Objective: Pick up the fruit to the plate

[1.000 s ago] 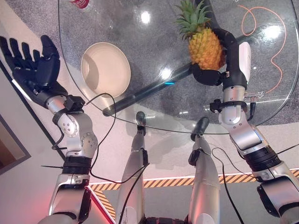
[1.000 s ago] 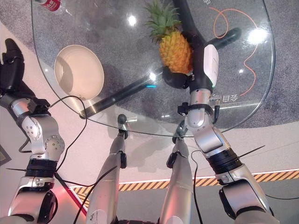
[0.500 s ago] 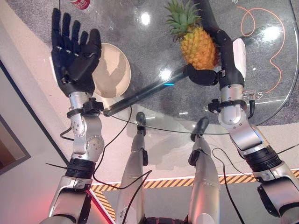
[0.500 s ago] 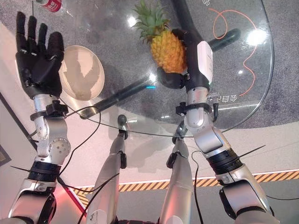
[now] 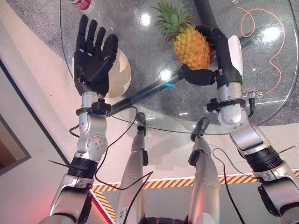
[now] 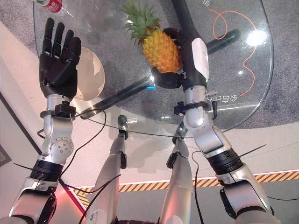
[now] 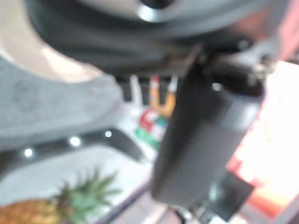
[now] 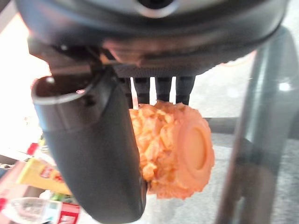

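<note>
An orange pineapple (image 5: 190, 45) with a green crown hangs above the round glass table (image 5: 261, 60), and my right hand (image 5: 223, 56) is shut on it, thumb under its base and fingers over its far side. The right wrist view looks at the pineapple's (image 8: 173, 149) flat bottom beside my thumb (image 8: 93, 154). A cream plate (image 5: 119, 77) lies on the glass at the left. My left hand (image 5: 93, 63) is raised over the plate with straight fingers, thumb on the right, covering most of it. It holds nothing.
A bottle with a red and white label is at the table's far left edge. An orange line (image 5: 273, 42) curls across the glass at the right. A dark table leg (image 5: 145, 91) runs below the top.
My left hand has swung right from beyond the table's edge to over the plate. My right hand has carried the pineapple left, towards the plate.
</note>
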You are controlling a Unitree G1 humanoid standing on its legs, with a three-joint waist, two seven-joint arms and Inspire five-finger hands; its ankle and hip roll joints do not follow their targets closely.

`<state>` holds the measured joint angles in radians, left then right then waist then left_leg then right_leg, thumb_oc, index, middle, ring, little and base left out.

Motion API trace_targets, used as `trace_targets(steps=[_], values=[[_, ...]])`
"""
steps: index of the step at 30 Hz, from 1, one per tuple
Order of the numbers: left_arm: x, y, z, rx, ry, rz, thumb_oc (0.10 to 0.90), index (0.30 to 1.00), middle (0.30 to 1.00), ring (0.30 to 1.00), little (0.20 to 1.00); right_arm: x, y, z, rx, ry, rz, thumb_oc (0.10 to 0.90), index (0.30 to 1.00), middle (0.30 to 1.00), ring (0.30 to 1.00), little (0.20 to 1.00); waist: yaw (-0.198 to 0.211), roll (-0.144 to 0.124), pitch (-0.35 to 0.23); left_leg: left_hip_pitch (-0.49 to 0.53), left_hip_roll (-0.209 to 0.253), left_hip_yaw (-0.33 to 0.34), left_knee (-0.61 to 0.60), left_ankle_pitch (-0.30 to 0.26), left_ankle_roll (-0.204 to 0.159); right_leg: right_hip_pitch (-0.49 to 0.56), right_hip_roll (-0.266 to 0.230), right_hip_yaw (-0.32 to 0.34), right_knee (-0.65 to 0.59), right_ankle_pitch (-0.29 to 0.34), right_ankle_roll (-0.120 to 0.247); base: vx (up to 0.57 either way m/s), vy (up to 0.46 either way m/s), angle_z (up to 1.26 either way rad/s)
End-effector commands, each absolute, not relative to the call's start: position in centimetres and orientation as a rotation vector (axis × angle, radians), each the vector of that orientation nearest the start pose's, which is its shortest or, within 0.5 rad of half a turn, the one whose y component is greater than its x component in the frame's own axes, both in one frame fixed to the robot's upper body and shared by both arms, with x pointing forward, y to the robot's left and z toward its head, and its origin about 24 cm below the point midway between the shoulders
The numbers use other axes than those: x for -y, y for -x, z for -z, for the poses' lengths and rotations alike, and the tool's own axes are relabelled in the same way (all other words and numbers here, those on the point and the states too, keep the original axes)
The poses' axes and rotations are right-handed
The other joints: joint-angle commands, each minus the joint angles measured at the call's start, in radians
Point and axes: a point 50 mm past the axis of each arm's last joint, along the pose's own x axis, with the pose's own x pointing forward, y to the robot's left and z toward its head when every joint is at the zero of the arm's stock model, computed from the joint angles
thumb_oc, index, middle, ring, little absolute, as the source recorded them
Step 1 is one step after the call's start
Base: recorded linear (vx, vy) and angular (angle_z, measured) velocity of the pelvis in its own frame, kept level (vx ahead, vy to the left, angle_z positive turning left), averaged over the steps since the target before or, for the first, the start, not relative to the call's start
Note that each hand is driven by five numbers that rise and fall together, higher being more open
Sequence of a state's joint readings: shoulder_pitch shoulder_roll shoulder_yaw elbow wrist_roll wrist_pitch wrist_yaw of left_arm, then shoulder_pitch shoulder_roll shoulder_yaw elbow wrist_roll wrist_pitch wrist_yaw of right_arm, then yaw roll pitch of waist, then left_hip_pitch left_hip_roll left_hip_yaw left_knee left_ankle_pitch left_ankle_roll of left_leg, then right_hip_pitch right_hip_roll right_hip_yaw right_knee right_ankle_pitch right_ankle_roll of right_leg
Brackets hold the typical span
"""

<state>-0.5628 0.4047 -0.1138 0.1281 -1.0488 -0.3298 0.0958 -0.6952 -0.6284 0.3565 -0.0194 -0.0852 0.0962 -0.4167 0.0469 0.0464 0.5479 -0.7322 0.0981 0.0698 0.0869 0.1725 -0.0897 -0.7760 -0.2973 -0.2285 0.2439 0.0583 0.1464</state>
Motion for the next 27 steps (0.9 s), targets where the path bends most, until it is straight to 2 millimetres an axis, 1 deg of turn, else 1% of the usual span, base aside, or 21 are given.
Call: trace_targets(steps=[1, 5, 14, 22, 27], values=[[-17.5, -31.5, -25.0, 0.776, 0.693, 0.284, 0.8, 0.9, 0.9, 0.9, 0.9, 12.0, -28.1, -30.2, 1.129, 0.649, 0.03, 0.1, 0.3, 0.3, 0.3, 0.2, -0.01, 0.017, -0.028, 0.036, 0.055, -0.016, 0.046, -0.048, -0.038, 0.034, -0.048, 0.045, -0.032, 0.078, 0.086, 0.0, 0.0, 0.0], [-17.1, -31.7, -24.9, 0.741, 0.708, 0.3, 0.8, 0.9, 0.9, 0.9, 0.9, 11.2, -27.7, -30.6, 1.146, 0.661, -0.012, 0.1, 0.3, 0.3, 0.3, 0.2, -0.009, 0.018, -0.028, 0.037, 0.054, -0.014, 0.045, -0.046, -0.038, 0.036, -0.052, 0.042, -0.036, 0.081, 0.088, 0.0, 0.0, 0.0], [-16.1, -31.9, -24.8, 0.69, 0.741, 0.324, 0.8, 0.9, 0.9, 0.9, 0.9, 9.6, -27.2, -31.1, 1.168, 0.685, -0.09, 0.1, 0.3, 0.3, 0.3, 0.2, -0.003, 0.031, -0.028, 0.042, 0.05, -0.011, 0.037, -0.04, -0.038, 0.042, -0.058, 0.04, -0.046, 0.084, 0.087, 0.0, 0.0, 0.0], [-15.3, -31.8, -25.1, 0.676, 0.753, 0.359, 0.8, 0.9, 0.9, 0.9, 0.9, 8.4, -26.7, -31.4, 1.181, 0.694, -0.148, 0.1, 0.3, 0.3, 0.3, 0.2, 0.002, 0.034, -0.028, 0.042, 0.049, -0.01, 0.034, -0.037, -0.039, 0.043, -0.06, 0.037, -0.049, 0.087, 0.086, 0.0, 0.0, 0.0], [-14.9, -31.9, -25.0, 0.652, 0.764, 0.365, 0.8, 0.9, 0.9, 0.9, 0.9, 7.7, -26.3, -31.4, 1.185, 0.692, -0.186, 0.1, 0.3, 0.3, 0.3, 0.2, 0.005, 0.033, -0.028, 0.046, 0.048, -0.011, 0.03, -0.035, -0.038, 0.049, -0.061, 0.034, -0.052, 0.088, 0.086, 0.0, 0.0, 0.0]])
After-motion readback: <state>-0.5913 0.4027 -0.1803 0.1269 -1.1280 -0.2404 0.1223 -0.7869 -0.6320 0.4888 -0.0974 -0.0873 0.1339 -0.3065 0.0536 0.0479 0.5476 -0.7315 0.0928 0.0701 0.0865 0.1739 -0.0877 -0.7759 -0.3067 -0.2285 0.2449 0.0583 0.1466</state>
